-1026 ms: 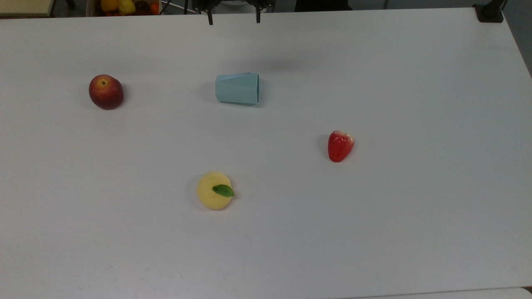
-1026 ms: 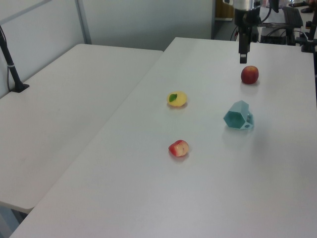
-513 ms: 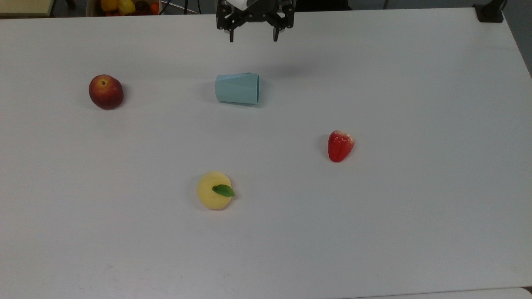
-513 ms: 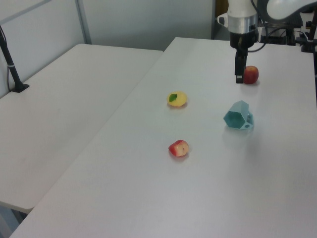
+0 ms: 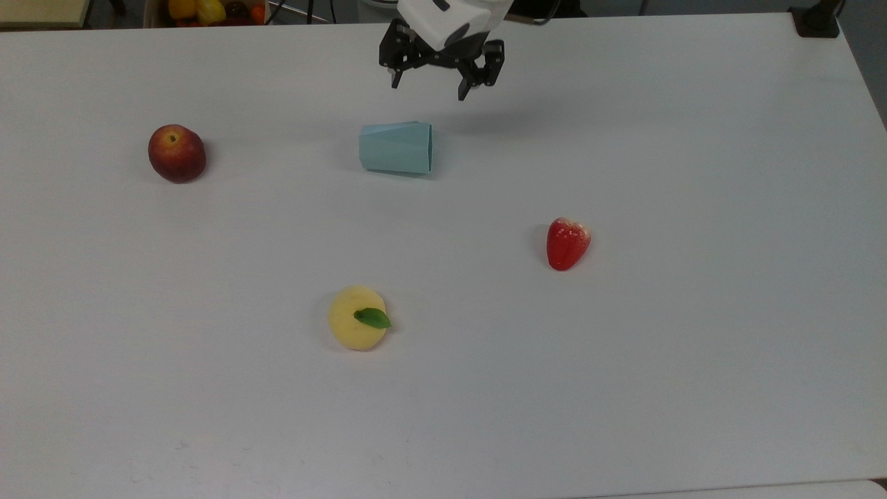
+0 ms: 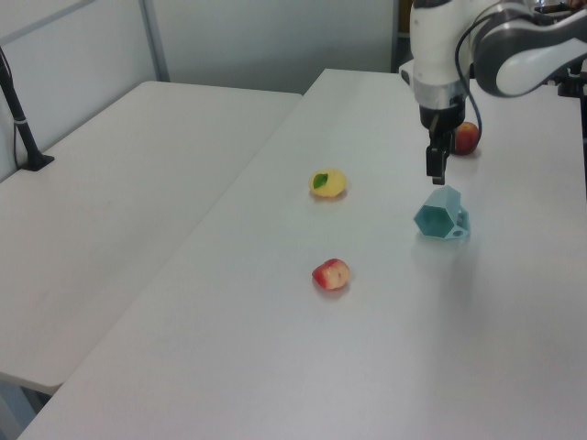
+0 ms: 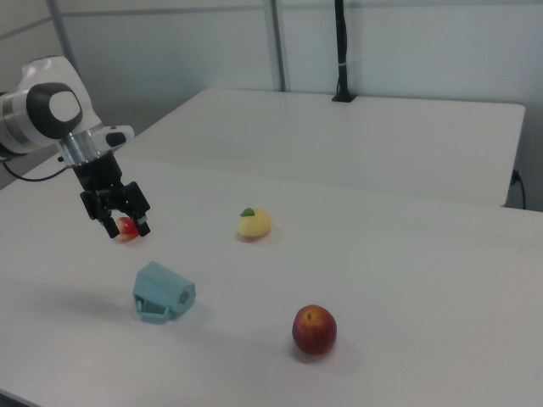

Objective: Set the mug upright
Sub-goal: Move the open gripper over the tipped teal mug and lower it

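A pale blue faceted mug (image 5: 395, 147) lies on its side on the white table (image 5: 624, 381), its mouth facing the top view's right. In the left view the mug (image 6: 441, 215) shows its hexagonal mouth, and in the right view the mug (image 7: 163, 292) lies tipped with its handle near the tabletop. My gripper (image 5: 428, 90) hangs open above the table, just beyond the mug's mouth end, touching nothing. It is directly above the mug in the left view (image 6: 433, 172), and up and to the left of it in the right view (image 7: 129, 231).
A red peach (image 5: 177, 153) lies at the top view's left. A yellow fruit with a green leaf (image 5: 357, 318) and a red strawberry (image 5: 567, 242) lie nearer the front. A box of fruit (image 5: 208, 10) sits past the table's far edge.
The gripper has come down and forward from the table's far edge toward the mug, shifting to the top view's right. It stays open. The mug and fruit have not moved.
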Tool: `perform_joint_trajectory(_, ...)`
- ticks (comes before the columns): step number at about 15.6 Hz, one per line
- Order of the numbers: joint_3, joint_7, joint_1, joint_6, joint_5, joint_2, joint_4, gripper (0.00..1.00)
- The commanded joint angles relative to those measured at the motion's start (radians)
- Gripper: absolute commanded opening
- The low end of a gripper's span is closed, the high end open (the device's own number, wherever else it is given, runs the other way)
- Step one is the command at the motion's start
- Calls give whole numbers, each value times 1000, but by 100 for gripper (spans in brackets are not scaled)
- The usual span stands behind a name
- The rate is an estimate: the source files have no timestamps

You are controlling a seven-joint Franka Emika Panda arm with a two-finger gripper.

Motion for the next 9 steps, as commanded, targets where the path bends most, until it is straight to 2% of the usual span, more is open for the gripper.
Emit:
perform_joint_trajectory(1, 2, 92, 24, 29, -57, 39, -15, 100)
perform_joint_trajectory(6, 2, 180, 32, 49, -172, 91, -26, 100)
perform_joint_trajectory(9, 2, 261, 29, 121, -249, 96, -76, 100)
